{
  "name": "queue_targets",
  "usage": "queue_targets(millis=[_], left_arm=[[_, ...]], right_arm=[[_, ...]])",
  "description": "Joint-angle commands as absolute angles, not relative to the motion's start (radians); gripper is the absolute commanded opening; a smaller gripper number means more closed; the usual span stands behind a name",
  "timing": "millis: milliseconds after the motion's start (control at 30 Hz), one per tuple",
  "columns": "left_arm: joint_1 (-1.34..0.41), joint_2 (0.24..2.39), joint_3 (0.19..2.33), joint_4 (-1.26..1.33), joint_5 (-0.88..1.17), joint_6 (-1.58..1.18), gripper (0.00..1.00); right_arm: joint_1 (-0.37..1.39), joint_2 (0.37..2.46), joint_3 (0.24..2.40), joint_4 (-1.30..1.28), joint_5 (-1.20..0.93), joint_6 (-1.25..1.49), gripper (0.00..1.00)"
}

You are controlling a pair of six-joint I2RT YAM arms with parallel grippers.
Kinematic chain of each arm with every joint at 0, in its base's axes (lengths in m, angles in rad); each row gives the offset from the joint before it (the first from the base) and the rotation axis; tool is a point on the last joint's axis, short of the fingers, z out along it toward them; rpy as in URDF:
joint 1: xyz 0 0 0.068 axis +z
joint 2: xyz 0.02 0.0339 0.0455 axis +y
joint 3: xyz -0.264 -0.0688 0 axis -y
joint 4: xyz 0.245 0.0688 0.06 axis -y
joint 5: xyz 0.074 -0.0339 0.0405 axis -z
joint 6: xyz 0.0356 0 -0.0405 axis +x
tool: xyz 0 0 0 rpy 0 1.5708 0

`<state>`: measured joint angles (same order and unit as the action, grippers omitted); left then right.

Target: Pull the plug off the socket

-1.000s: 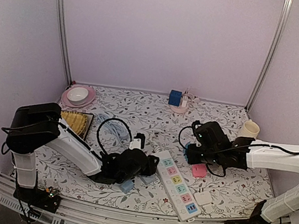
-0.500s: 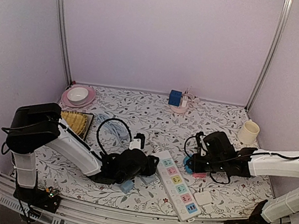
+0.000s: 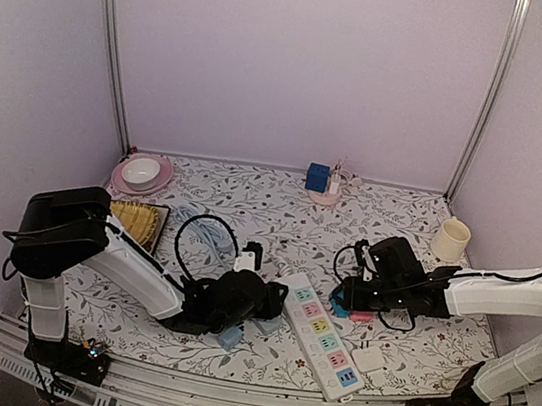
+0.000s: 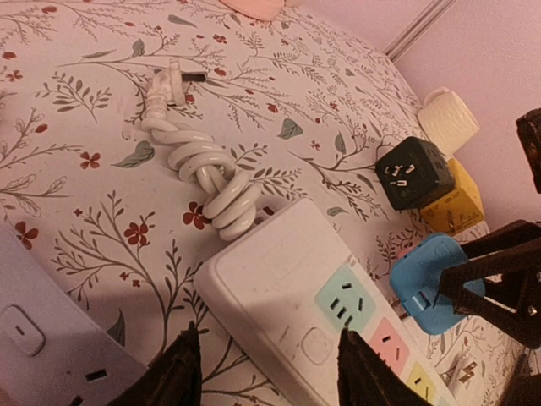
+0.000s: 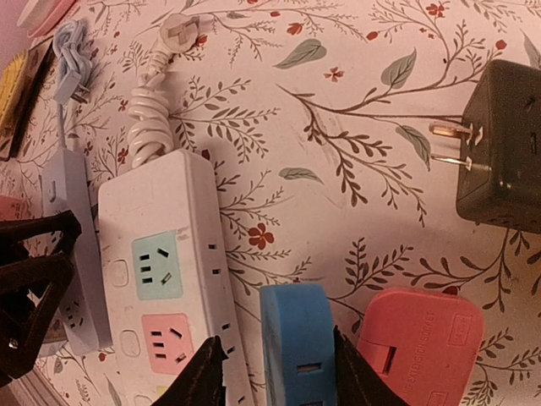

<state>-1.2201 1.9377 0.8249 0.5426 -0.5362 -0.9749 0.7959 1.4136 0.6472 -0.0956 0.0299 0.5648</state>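
One blue plug (image 4: 427, 288) already out of the power strip (image 3: 323, 337), just right of its far end, prongs facing the strip, between part-open fingers (image 5: 210, 372) of right hand (image 5: 275, 376), gap on one side; left hand (image 4: 266, 372) over strip end, grip unclear.

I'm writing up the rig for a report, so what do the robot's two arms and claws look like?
Both arms have white tube-like links with black joint housings. The left arm carries a bulky black block at its elbow. Black cables run along the right arm. The left claw and right claw have black, pointed, triangular fingers.
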Motion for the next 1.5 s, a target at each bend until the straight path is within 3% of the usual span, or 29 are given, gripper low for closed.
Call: queue_targets(millis=[0, 933, 1200, 1467], left_arm=[[-1.239, 1.983, 0.769, 0.351, -0.488, -0.983, 0.56], [-1.24, 1.981, 0.77, 0.351, -0.49, -0.983, 0.57], [-1.247, 1.94, 0.734, 0.392, -0.499, -0.98, 0.56], [-1.25, 1.914, 0.688, 0.445, -0.5, -0.977, 0.56]], right_arm=[[0.786, 1.409, 0.639, -0.084, 0.024, 0.563, 0.44], [0.782, 1.435, 0.79, -0.219, 0.16, 0.49, 0.49], [0.615, 1.544, 1.005, -0.202, 0.071, 0.382, 0.49], [0.507, 1.834, 1.38, -0.19, 0.066, 0.344, 0.49]])
